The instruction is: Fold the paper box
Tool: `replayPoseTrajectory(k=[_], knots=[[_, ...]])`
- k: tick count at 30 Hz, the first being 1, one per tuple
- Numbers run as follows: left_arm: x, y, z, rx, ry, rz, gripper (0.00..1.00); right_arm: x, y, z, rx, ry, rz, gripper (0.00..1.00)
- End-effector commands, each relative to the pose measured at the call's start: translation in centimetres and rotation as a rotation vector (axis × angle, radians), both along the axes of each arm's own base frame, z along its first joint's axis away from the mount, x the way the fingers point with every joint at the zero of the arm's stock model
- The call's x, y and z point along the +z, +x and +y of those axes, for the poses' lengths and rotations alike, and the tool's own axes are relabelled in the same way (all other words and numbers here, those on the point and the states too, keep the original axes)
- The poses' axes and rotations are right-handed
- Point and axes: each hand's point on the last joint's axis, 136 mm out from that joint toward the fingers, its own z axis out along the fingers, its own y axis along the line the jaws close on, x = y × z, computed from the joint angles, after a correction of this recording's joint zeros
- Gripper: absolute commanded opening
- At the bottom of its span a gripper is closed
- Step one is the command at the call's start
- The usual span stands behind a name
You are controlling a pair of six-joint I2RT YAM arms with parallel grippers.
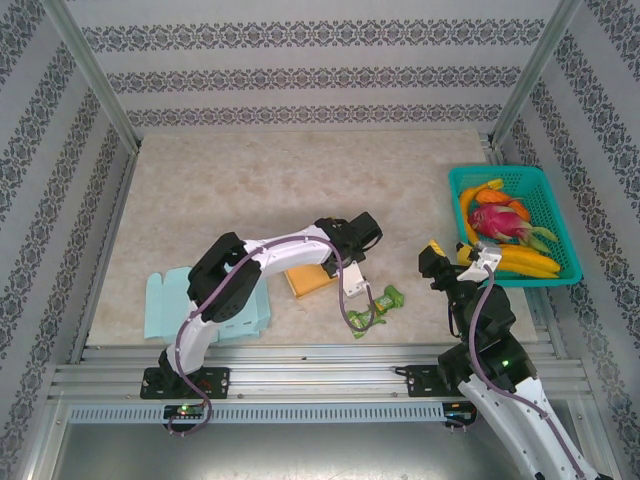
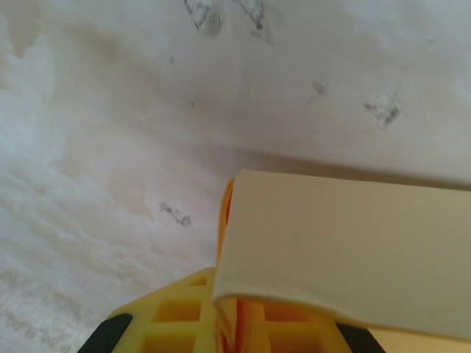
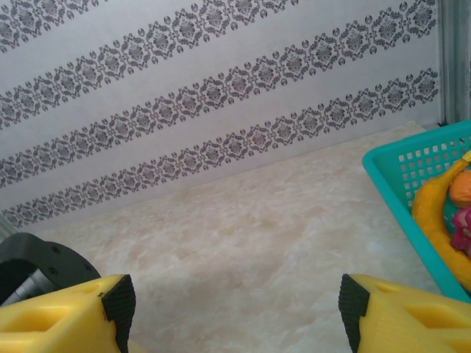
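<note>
The paper box [image 1: 309,281] is a flat orange-yellow piece lying on the marble tabletop near the middle. My left gripper [image 1: 336,262] reaches over it from the left and is shut on it. In the left wrist view a cream flap of the box [image 2: 353,250] rises out of the yellow fingers [image 2: 176,316], with orange edges pinched between them at my left gripper [image 2: 237,323]. My right gripper [image 1: 440,264] hangs open to the right, apart from the box, with bare table between its pads [image 3: 121,301] at my right gripper [image 3: 235,309].
A teal basket [image 1: 500,173] of fruit, with bananas [image 1: 525,262] and a dragon fruit [image 1: 497,221], stands at the right; its corner [image 3: 412,158] is beside my right gripper. A green packet [image 1: 376,304] lies near the front. Pale teal sheets [image 1: 165,300] lie at the front left.
</note>
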Motion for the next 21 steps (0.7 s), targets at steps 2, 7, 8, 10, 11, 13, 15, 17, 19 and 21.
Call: replayPoseTrajectory(k=[2,7,8,10,11,13,15,17,19,21], knots=[[-0.7,-0.4,-1.6,-0.020,-0.053,0.026,0.09,-0.4,0.1,-0.5,-0.031,-0.008,0.005,0.75],[0.1,0.1,-1.7,-0.008,-0.049,0.009,0.29,-0.5,0.1,-0.6,-0.032,-0.011,0.007,0.75],[0.2,0.1,-1.7,-0.007,-0.046,0.007,0.31,-0.5,0.1,-0.6,-0.032,-0.012,0.008,0.75],[0.9,0.2,-1.9,-0.008,-0.053,-0.003,0.35,-0.6,0.1,-0.7,-0.037,-0.014,0.009,0.75],[1.2,0.2,-1.9,-0.006,-0.057,-0.009,0.36,-0.6,0.1,-0.6,-0.035,-0.014,0.009,0.75],[1.7,0.3,-1.9,-0.004,-0.063,-0.022,0.38,-0.6,0.2,-0.6,-0.036,-0.013,0.010,0.75],[2.6,0.5,-2.1,0.004,-0.082,-0.037,0.39,-0.6,0.1,-0.6,-0.034,-0.013,0.008,0.75],[3.9,0.7,-2.5,0.025,-0.124,-0.045,0.40,-0.6,0.2,-0.6,-0.035,-0.015,0.010,0.75],[5.2,0.6,-2.7,0.042,-0.154,-0.051,0.40,-0.7,0.2,-0.6,-0.034,-0.015,0.011,0.75],[6.3,0.6,-2.7,0.051,-0.176,-0.063,0.40,-0.7,0.3,-0.6,-0.036,-0.017,0.014,0.75]])
